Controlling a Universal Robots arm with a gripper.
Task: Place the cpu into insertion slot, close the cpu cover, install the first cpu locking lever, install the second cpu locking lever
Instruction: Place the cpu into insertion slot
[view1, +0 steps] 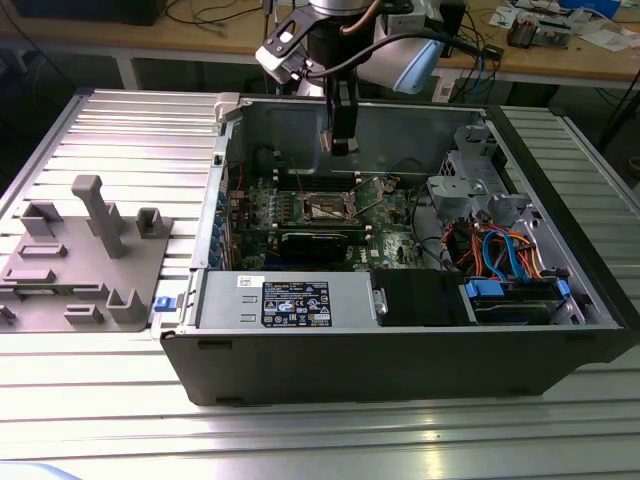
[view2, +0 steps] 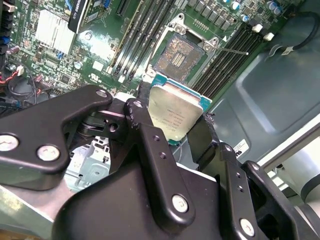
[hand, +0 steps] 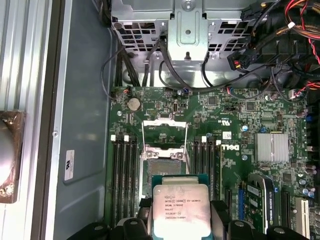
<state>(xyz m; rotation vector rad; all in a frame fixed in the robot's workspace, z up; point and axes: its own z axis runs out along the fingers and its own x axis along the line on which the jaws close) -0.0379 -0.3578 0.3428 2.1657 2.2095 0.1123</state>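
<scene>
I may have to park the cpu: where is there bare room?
The cpu is gripped. Bare: the grey panel beside the memory slots, and the ribbed table before the case. Crowded: the board, and cables by the drive cage.

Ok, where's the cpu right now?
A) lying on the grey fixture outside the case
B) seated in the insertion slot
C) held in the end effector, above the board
C: the end effector grips the cpu by its edges, and the insertion slot shows a bare contact field.
</scene>
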